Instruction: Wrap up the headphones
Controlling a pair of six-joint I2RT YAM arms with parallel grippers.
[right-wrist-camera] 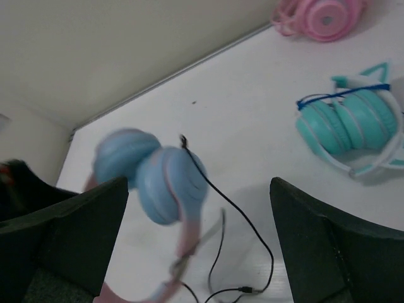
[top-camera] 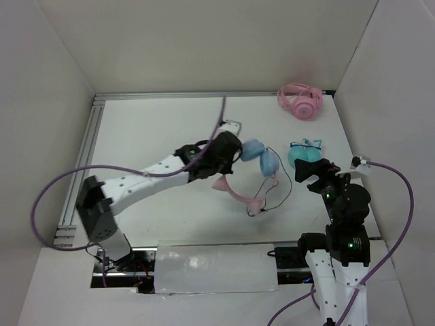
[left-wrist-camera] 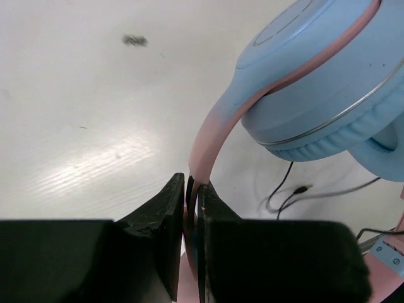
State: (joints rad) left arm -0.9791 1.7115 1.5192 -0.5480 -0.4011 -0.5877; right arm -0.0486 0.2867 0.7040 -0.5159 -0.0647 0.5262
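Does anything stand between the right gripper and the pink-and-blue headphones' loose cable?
Nothing visible does. Only bare table lies between the right gripper and the cable; the teal headphones sit off to one side.

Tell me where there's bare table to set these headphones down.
Bare: back left, between the side rail and the left gripper holding the headphones. Crowded on the right: teal headphones, pink headphones, the right gripper and the loose cable.

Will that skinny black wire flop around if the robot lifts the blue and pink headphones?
Probably yes: the cable lies in loose loops, so it likely dangles and swings. It looks thin, so probably light. The headband, pinched by the left gripper, seems stiffer.
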